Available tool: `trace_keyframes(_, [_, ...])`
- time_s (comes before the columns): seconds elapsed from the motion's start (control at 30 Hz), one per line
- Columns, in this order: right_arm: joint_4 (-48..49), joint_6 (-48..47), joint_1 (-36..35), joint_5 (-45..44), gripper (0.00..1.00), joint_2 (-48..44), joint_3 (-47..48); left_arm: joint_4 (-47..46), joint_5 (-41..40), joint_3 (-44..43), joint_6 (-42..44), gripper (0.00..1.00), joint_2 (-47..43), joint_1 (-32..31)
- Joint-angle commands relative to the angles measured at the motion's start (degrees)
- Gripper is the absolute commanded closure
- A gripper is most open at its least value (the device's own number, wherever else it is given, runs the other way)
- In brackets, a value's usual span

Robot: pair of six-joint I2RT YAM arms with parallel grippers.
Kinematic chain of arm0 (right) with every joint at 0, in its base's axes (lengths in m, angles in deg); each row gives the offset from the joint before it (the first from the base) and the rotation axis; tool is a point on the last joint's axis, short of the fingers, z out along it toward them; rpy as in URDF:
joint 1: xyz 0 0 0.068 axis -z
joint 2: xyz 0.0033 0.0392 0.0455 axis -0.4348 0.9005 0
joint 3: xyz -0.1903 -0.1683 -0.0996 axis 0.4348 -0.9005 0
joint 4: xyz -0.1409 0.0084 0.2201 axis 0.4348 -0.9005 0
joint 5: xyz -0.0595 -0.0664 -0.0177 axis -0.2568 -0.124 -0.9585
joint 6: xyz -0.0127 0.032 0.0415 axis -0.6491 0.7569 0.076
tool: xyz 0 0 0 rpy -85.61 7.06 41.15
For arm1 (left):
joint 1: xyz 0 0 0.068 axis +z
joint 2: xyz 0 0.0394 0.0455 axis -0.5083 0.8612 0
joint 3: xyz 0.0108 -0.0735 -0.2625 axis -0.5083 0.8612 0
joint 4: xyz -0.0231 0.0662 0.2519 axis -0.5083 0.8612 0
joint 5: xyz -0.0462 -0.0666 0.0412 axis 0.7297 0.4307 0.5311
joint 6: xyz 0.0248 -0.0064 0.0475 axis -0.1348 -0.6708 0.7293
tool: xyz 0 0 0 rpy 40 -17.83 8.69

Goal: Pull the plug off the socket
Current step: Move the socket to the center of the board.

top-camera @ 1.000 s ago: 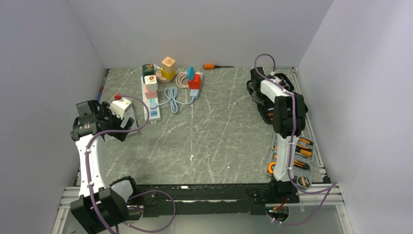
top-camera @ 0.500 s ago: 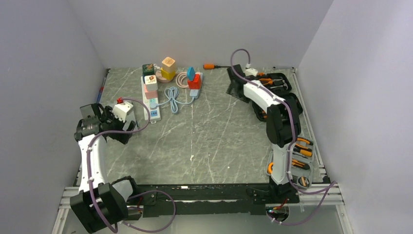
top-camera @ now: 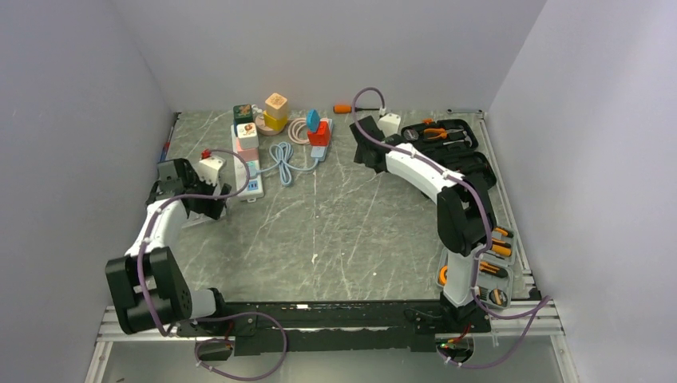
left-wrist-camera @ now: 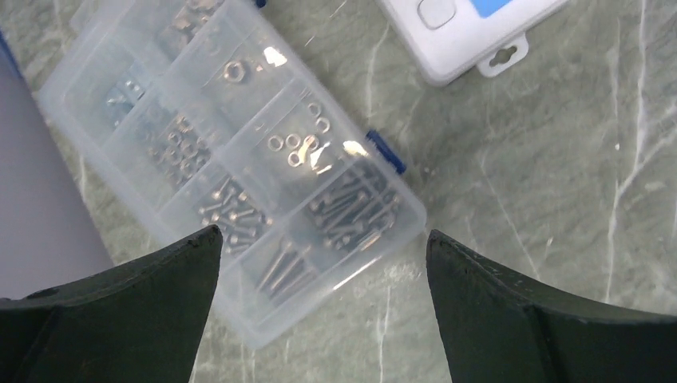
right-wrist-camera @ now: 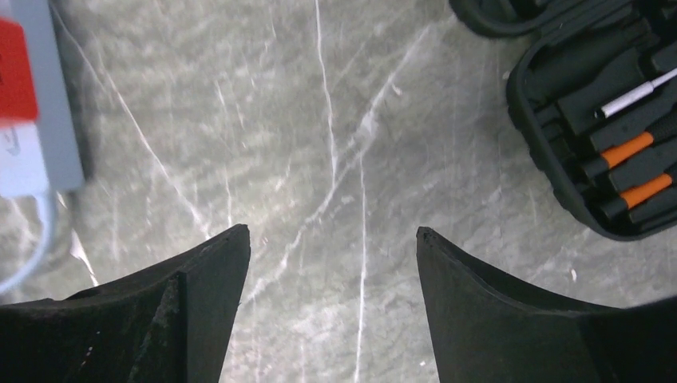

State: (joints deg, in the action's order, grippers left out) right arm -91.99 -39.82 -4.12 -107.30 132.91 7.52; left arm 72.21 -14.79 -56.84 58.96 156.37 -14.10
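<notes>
My left gripper [left-wrist-camera: 323, 233] hangs with its jaws spread wide and empty just beside the near end of the socket [top-camera: 253, 187]. It is over a clear screw box [left-wrist-camera: 231, 159] lying at the socket's left, and I judge it is placed there to steady the strip or take a plug. The light-blue plug is seated in the socket's near half, not pulled yet. My right gripper [right-wrist-camera: 331, 231], jaws likewise parted on nothing, hovers over the table [right-wrist-camera: 335, 120] well to the socket's right, past the grey strip [right-wrist-camera: 56, 104], probably coming across to help. The tool case [right-wrist-camera: 607, 120] lies farther right again.
</notes>
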Motion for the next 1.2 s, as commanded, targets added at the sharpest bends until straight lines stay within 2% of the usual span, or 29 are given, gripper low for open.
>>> trace_keyframes(0.0, [3.8, -2.9, -0.8, -2.8, 0.22, -4.4, -5.2, -6.9, -5.6, -2.7, -5.0, 0.01, 3.9, -4.7])
trace_keyframes(0.2, [5.0, -1.6, 4.4, 3.2, 0.21, -3.0, -9.3, -9.2, -9.6, -4.9, -7.3, 0.01, 11.7, -6.7])
trace_keyframes(0.33, [7.2, -1.3, 9.0, 7.9, 0.21, -0.7, -10.7, -12.7, -14.3, -3.0, -4.6, 0.01, 14.1, -6.7])
trace_keyframes(0.47, [7.2, -1.5, 13.4, 10.4, 0.22, 3.2, -8.5, -16.8, -19.0, 0.1, -0.6, 0.01, 14.0, -6.1])
trace_keyframes(0.8, [5.8, -1.6, 18.1, 10.8, 0.25, 8.5, -4.8, -15.4, -17.5, 2.0, 2.9, 0.01, 9.1, 0.4])
trace_keyframes(0.97, [7.9, -3.0, 14.0, 10.4, 0.26, 4.2, -6.1, -10.9, -12.9, 1.2, 1.6, 0.01, 5.2, 1.3])
trace_keyframes(1.17, [11.5, -8.1, -0.1, 4.5, 0.25, -0.9, -3.6, 3.6, 0.1, -4.8, -1.8, 0.01, -1.7, 1.3])
